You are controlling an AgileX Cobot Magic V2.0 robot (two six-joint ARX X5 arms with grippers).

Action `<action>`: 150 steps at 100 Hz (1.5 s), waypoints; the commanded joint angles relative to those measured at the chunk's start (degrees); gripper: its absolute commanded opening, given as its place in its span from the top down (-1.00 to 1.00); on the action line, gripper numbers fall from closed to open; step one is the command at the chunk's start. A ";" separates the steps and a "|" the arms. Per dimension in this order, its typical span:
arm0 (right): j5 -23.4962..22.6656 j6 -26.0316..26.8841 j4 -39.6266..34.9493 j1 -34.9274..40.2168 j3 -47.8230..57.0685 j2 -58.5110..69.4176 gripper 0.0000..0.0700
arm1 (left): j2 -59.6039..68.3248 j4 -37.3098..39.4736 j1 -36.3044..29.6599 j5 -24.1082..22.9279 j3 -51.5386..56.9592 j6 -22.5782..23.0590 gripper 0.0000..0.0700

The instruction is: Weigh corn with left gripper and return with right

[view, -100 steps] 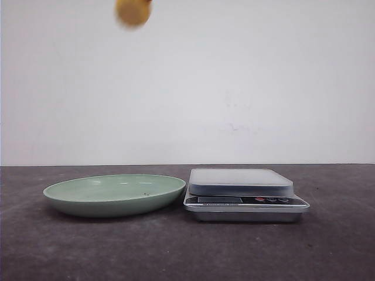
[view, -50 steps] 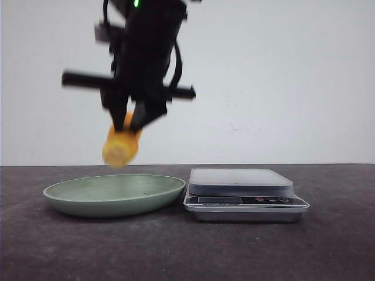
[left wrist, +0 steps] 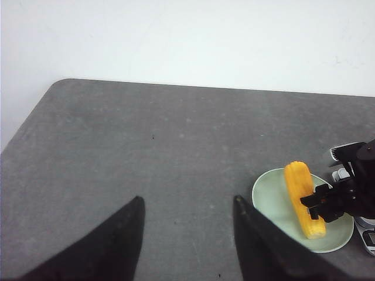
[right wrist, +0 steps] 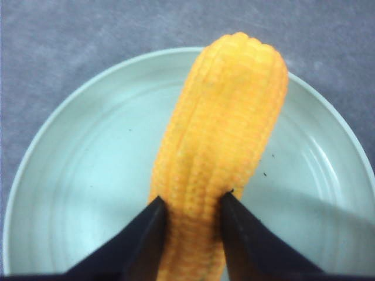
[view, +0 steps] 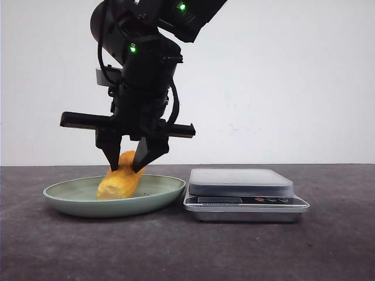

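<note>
The corn is a yellow-orange cob, tilted, with its lower end down in the green plate. My right gripper comes down from above and is opening to let go of the cob's upper part. In the right wrist view both black fingers are opening off the corn at the gripper, over the plate. My left gripper is open over bare table, well away from the plate, with nothing between its fingers. Its camera sees the corn and the right gripper from afar.
A silver kitchen scale with a pale platform stands just right of the plate, nearly touching its rim. Its corner shows in the left wrist view. The dark grey table ends at a white wall behind.
The right gripper has come down from the top of the view with the corn. The cob's lower end now lies in the plate instead of hanging above it.
</note>
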 commanded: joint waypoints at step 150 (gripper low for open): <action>-8.26 -27.93 -27.30 -36.50 1.22 -59.56 -0.42 | 0.07 0.98 -0.28 -0.02 0.61 -1.51 0.19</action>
